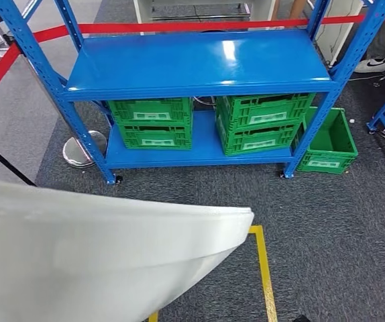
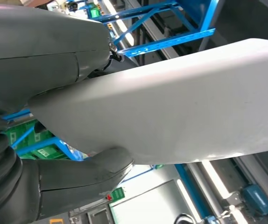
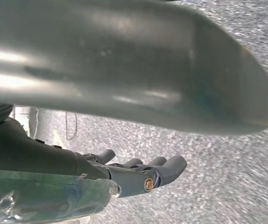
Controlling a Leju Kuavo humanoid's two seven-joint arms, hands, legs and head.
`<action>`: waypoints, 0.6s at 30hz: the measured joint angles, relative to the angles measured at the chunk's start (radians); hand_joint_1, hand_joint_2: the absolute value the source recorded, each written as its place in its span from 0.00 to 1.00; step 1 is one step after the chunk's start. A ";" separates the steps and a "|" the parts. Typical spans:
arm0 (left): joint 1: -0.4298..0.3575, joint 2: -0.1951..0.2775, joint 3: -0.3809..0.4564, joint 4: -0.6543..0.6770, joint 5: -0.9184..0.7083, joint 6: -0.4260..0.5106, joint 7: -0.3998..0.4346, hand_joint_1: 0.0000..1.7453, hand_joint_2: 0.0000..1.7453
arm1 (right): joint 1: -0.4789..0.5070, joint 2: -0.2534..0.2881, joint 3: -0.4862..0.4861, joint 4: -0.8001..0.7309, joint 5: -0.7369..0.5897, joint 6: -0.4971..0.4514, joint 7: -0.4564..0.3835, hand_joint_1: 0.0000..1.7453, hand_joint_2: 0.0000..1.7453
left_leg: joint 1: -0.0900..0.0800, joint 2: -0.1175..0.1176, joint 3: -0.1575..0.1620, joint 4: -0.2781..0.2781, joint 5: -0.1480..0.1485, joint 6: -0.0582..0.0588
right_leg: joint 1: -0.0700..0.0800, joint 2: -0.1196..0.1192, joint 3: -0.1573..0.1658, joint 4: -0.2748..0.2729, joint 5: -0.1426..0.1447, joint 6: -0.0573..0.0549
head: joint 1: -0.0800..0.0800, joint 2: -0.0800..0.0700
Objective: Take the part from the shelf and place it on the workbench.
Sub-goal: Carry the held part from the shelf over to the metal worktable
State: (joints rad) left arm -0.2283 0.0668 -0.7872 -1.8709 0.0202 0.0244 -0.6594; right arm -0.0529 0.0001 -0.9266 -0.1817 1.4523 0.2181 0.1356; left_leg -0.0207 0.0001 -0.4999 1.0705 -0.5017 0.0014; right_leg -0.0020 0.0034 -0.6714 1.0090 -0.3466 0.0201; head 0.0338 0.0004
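Shelf unit: stands ahead on the carpet floor, two boards, one above the other.
Lower board: carries two stacks of crates, side by side.
Left crate stack: two crates, one on the other, at the left of the lower board.
Right crate stack: two crates, one on the other, at the right of the lower board.
Single crate: on the floor, just right of the shelf unit's right front post.
Barrier tape: runs behind the shelf unit.
Floor tape: lies on the carpet in front of the shelf unit.
Part: nearest the camera, before the shelf unit, at lower left.
Left hand: grips the part, fingers on one face, thumb on the opposite face.
Right hand: beside the part, apart from it.
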 joint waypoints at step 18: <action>-0.013 0.008 -0.003 -0.017 -0.013 -0.004 -0.001 1.00 1.00 | -0.005 -0.007 -0.001 0.000 -0.001 0.000 -0.077 0.00 0.00 | -0.006 0.002 -0.100 -0.093 0.107 0.005 | -0.007 0.003 0.166 -0.004 -0.139 0.035 | 0.003 0.000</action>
State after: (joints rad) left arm -0.2412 0.0751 -0.7903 -1.8882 0.0069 0.0202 -0.6605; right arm -0.0583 -0.0068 -0.9276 -0.1820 1.4515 0.2183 0.0590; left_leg -0.0265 0.0021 -0.6003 0.9773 -0.3945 0.0064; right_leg -0.0088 0.0067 -0.5059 1.0054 -0.4860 0.0551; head 0.0366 0.0004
